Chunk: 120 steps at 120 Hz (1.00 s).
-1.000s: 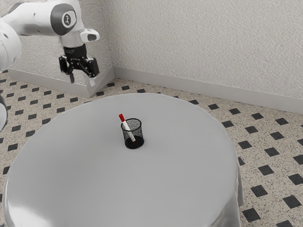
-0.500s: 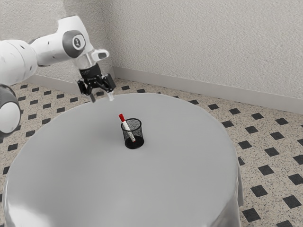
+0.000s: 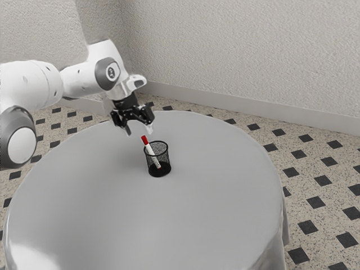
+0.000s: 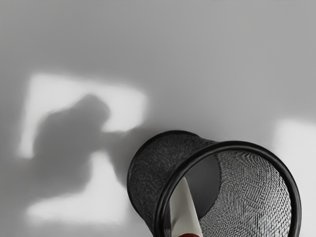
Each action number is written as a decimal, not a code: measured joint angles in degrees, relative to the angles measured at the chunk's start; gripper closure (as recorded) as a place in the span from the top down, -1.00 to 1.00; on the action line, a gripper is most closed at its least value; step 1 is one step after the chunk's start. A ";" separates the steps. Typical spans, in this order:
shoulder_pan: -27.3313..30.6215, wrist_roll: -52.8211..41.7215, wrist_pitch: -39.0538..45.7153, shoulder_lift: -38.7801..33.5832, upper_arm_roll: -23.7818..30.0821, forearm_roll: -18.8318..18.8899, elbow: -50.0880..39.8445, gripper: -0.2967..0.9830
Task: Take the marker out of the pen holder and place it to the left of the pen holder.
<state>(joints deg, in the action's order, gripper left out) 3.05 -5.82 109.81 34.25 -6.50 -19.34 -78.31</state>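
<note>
Hand (image 3: 139, 130): fingers parted wide, nothing held between them. I find it above the table (image 3: 211, 216), tilted, near the holder and clear of its rim.

Marker (image 3: 152, 153): standing inside the mesh pen holder (image 3: 163, 156), white barrel within, red cap (image 3: 144, 139) projecting above the rim. In the exterior view the cap lies just below the fingertips, slightly toward the exterior view's right; exact depth between them cannot be confirmed.

Governing relation: the marker's long axis is inclined. The cap end leans out toward the exterior view's left, on the side nearest the hand; the barrel slopes down and away toward the holder's floor. The wrist view agrees: the cap is the end closest to the hand, with the barrel receding into the holder.

Step in hand, in my judgement: approach for the grasp; extraction outstanding. I should bring the fingers down astride the cap and upper barrel, close across the slant, then draw out along it.

Risk noted: a fingertip could catch the rim, or a sideways pull could tip the holder, which stands upright on the table.
</note>
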 joint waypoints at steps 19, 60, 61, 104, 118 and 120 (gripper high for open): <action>-0.62 -0.17 1.56 0.00 0.00 -0.02 -1.39 0.50; -1.11 -0.45 4.89 -0.24 0.04 -0.16 -3.67 0.49; -1.11 -0.45 4.92 -0.25 0.05 -0.17 -3.77 0.49; -1.59 -0.48 5.54 -1.43 0.14 -0.23 -5.64 0.22; -1.57 -0.46 5.60 -1.60 0.17 -0.22 -6.06 0.05; -1.56 -0.46 5.60 -1.61 0.17 -0.22 -6.09 0.02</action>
<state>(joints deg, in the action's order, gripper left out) 1.49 -6.28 115.42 32.65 -6.33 -19.57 -84.40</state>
